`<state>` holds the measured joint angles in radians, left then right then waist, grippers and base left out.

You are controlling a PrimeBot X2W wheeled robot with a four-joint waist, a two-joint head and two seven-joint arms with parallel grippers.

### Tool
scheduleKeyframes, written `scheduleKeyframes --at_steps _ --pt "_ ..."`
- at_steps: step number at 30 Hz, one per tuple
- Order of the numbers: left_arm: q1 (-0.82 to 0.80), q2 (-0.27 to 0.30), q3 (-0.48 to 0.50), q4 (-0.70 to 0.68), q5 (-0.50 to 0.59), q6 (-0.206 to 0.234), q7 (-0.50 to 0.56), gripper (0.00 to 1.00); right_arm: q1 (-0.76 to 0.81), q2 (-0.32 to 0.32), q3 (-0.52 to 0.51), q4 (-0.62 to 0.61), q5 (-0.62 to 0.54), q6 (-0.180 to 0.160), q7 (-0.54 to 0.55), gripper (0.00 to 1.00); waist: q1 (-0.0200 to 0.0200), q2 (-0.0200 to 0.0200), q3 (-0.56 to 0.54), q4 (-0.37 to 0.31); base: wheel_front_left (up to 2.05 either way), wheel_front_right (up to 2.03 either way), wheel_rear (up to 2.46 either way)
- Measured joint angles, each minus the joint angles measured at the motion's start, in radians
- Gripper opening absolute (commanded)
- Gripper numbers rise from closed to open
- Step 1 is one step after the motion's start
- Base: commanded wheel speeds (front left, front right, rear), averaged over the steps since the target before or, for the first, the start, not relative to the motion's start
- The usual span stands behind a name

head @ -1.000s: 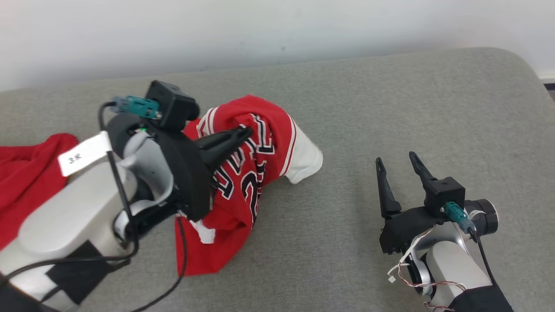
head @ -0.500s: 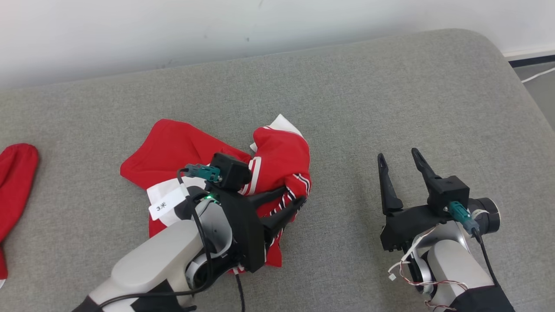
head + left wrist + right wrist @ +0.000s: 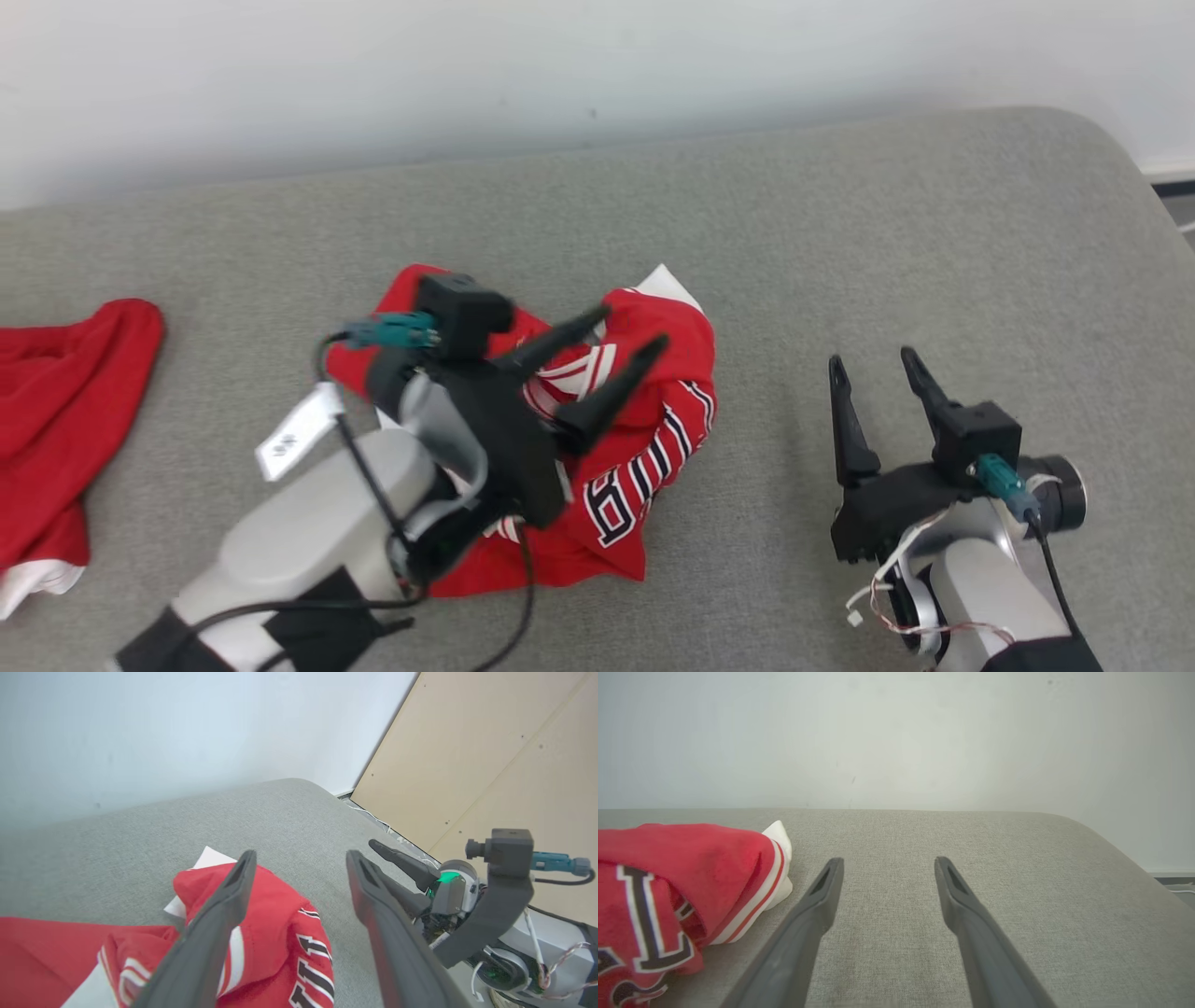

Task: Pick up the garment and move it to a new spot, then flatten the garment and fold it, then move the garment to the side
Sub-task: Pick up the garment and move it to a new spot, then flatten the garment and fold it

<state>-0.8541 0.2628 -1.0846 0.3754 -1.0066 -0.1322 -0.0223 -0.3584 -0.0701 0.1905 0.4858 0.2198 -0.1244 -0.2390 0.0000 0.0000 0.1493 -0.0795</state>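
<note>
A red jersey (image 3: 644,448) with white trim and black-and-white lettering lies crumpled in a heap on the grey cushion (image 3: 803,243). My left gripper (image 3: 630,331) hangs open just above the heap, nothing between its fingers. In the left wrist view the jersey (image 3: 280,942) lies below the spread fingers (image 3: 224,914). My right gripper (image 3: 868,364) stands open to the right of the heap, apart from it. The right wrist view has the jersey (image 3: 677,872) at the left and the open right gripper (image 3: 887,863) over bare cushion.
Another red cloth (image 3: 56,420) with a white edge lies at the far left of the cushion. A pale wall (image 3: 560,65) runs behind the cushion. The cushion's rounded right end (image 3: 1120,187) drops to the floor; a beige panel (image 3: 504,756) stands beyond it.
My left gripper was shut on the jersey a second ago, then let it go; the jersey now lies in a heap and the open gripper hangs above it. The head camera shifted.
</note>
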Motion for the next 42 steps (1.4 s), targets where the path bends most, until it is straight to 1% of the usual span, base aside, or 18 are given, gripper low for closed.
scheduleKeyframes --at_steps 2,4,8,10,13,16,17,19,27,29,32,34,35,36,37,39,42 --pt "0.005 0.023 0.018 0.005 0.0 0.001 -0.023 1.0 0.012 0.0 0.001 0.005 0.0 0.0 0.0 1.0 -0.0001 0.0 -0.01 0.012 0.0 0.0 0.0" --pt "0.019 0.052 0.038 0.021 0.0 0.015 -0.046 1.0 0.02 0.0 0.001 0.004 0.0 0.0 0.0 1.0 -0.0001 -0.0001 -0.02 0.024 0.0 0.0 0.0" --pt "0.083 0.115 0.045 0.062 0.005 0.057 -0.082 1.0 0.025 0.001 0.003 0.001 0.0 0.0 -0.003 1.0 -0.0001 0.0 -0.037 0.043 0.0 0.0 0.0" --pt "0.128 0.135 0.047 0.065 0.005 0.073 -0.105 1.0 0.026 0.001 0.01 -0.001 0.005 0.004 -0.007 1.0 0.0 0.0 -0.044 0.05 0.0 0.0 0.0" --pt "0.179 0.14 0.044 0.069 0.013 0.106 -0.134 1.0 0.03 0.002 0.021 -0.012 0.011 0.016 -0.008 1.0 0.0 0.0 -0.053 0.059 0.0 0.0 0.0" --pt "0.229 0.143 0.062 0.066 0.024 0.169 -0.189 1.0 0.037 0.003 0.041 -0.021 0.016 0.037 -0.008 1.0 0.0 0.0 -0.067 0.067 0.0 0.0 0.0" --pt "0.246 0.146 0.066 0.067 0.04 0.2 -0.2 1.0 0.042 0.003 0.044 -0.026 0.016 0.039 -0.008 1.0 0.0 0.0 -0.072 0.07 0.0 0.0 0.0" --pt "0.281 0.163 0.07 0.065 0.067 0.255 -0.209 1.0 0.045 0.003 0.048 -0.037 0.016 0.054 -0.007 1.0 0.0 0.0 -0.082 0.078 0.0 0.0 0.0" --pt "0.428 0.227 0.158 0.031 0.088 0.264 -0.227 1.0 0.062 -0.012 0.073 -0.068 0.016 0.091 0.019 1.0 0.0 -0.0001 -0.119 0.125 0.0 0.0 0.0" --pt "0.455 0.238 0.181 0.024 0.097 0.264 -0.228 1.0 0.072 -0.01 0.089 -0.069 0.017 0.109 0.03 1.0 0.0 0.0 -0.129 0.139 0.0 0.0 0.0" --pt "0.492 0.235 0.238 0.019 0.112 0.263 -0.228 1.0 0.08 -0.006 0.116 -0.077 0.017 0.117 0.048 1.0 -0.0001 -0.0001 -0.143 0.162 0.0 0.0 0.0" --pt "0.519 0.227 0.289 0.018 0.129 0.263 -0.228 1.0 0.082 -0.005 0.13 -0.077 0.017 0.127 0.063 1.0 -0.0001 -0.0001 -0.151 0.178 0.0 0.0 0.0" --pt "0.546 0.213 0.331 0.007 0.149 0.263 -0.228 1.0 0.08 -0.004 0.158 -0.076 0.016 0.136 0.089 1.0 -0.0001 -0.0001 -0.158 0.193 0.0 0.0 0.0" --pt "0.546 0.213 0.331 0.007 0.149 0.263 -0.228 1.0 0.08 -0.004 0.158 -0.076 0.016 0.136 0.089 1.0 -0.0001 -0.0001 -0.158 0.193 0.0 0.0 0.0" --pt "0.561 0.208 0.348 0.0 0.165 0.263 -0.228 1.0 0.077 -0.003 0.176 -0.072 0.013 0.143 0.101 1.0 -0.0001 0.0 -0.16 0.201 0.0 0.0 0.0" --pt "0.588 0.203 0.383 -0.009 0.186 0.263 -0.228 1.0 0.053 0.001 0.211 -0.066 0.002 0.155 0.13 1.0 -0.0001 -0.0001 -0.164 0.215 0.0 0.0 0.0" --pt "0.616 0.199 0.432 -0.026 0.213 0.263 -0.229 1.0 -0.023 0.005 0.261 -0.034 -0.016 0.176 0.188 1.0 -0.0001 0.0 -0.162 0.232 0.0 0.0 0.0"
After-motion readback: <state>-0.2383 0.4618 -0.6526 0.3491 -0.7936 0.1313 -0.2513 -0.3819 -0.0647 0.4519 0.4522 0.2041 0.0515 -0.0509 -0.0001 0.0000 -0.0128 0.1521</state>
